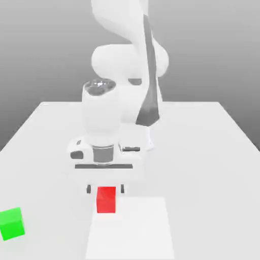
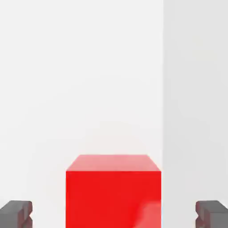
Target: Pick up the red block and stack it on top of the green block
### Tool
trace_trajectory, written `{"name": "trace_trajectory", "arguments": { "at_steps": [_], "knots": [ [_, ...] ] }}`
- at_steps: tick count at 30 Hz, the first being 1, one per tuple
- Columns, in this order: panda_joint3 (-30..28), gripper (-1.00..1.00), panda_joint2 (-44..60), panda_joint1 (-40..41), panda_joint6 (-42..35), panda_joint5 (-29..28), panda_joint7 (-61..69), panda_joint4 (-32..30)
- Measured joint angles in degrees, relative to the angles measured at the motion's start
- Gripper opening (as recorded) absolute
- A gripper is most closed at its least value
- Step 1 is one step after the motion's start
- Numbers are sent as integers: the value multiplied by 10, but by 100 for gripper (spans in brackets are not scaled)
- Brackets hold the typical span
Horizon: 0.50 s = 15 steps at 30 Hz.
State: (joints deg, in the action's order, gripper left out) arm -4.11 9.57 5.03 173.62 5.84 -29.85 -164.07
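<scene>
The red block (image 1: 106,199) rests on the white table (image 1: 203,152), near its front middle. My gripper (image 1: 105,190) hangs straight over it, open, with one dark fingertip on each side of the cube. In the hand view the red block (image 2: 113,191) sits between the two fingertips (image 2: 16,214), with a clear gap on both sides of it. The green block (image 1: 11,223) lies on the table far toward the exterior view's left, close to the front edge and well apart from the gripper.
A paler rectangular patch (image 1: 131,228) marks the table surface just in front of and to the right of the red block. The arm's white base (image 1: 129,66) rises behind the gripper. The table's edges run along both sides.
</scene>
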Motion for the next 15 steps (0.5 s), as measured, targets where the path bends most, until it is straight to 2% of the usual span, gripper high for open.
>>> {"name": "trace_trajectory", "arguments": {
  "at_steps": [1,8,15],
  "knots": [
    [9,-100,14,8,12,5,4,2],
    [11,-100,13,10,11,2,1,2],
    [-18,-100,-117,1,-100,-65,-47,-17]
  ]
}}
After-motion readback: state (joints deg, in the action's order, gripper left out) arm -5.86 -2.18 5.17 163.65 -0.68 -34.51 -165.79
